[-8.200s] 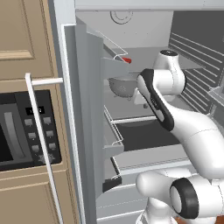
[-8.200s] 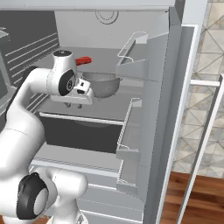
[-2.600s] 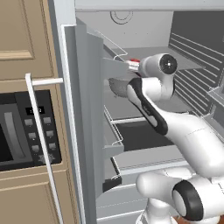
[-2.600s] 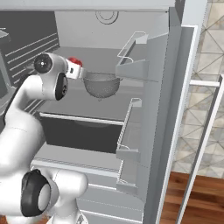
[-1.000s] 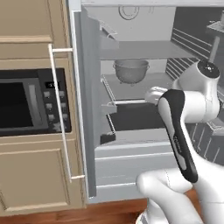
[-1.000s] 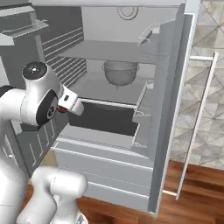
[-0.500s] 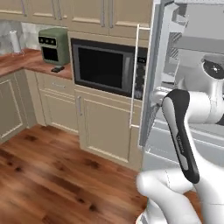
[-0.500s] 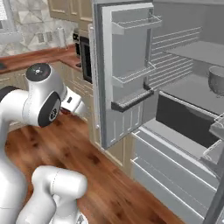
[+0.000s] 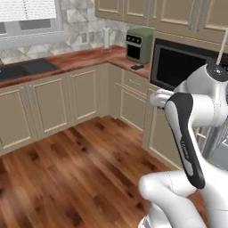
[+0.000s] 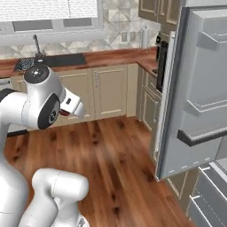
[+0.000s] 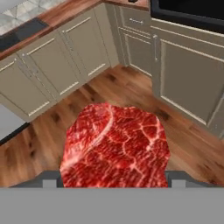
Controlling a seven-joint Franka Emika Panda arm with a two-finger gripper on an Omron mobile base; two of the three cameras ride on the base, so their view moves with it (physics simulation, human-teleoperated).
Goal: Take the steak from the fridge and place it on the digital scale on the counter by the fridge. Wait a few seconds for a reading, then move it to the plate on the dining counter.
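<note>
the gripper is closed on the steak; in the hand view the marbled red slab sits between the finger tips and rises above them, with the wood floor well beyond it. in the right base view a sliver of red shows under the white hand, just beside the arm's big wrist joint; the hand is carried high above the floor, clear of every surface. ahead of the gripper in the hand view stand beige base cabinets, with the black built-in oven at the far upper right. in the left base view the bench, a reddish wood top, runs along the wall well apart from the gripper; on it, near the corner, stand the green toaster-oven box and, just in front of that, the small black digital scale. the sink lies further left on the same bench. in the right base view the fridge door stands open to the right of the gripper, well apart from it, its bins facing the room.
</note>
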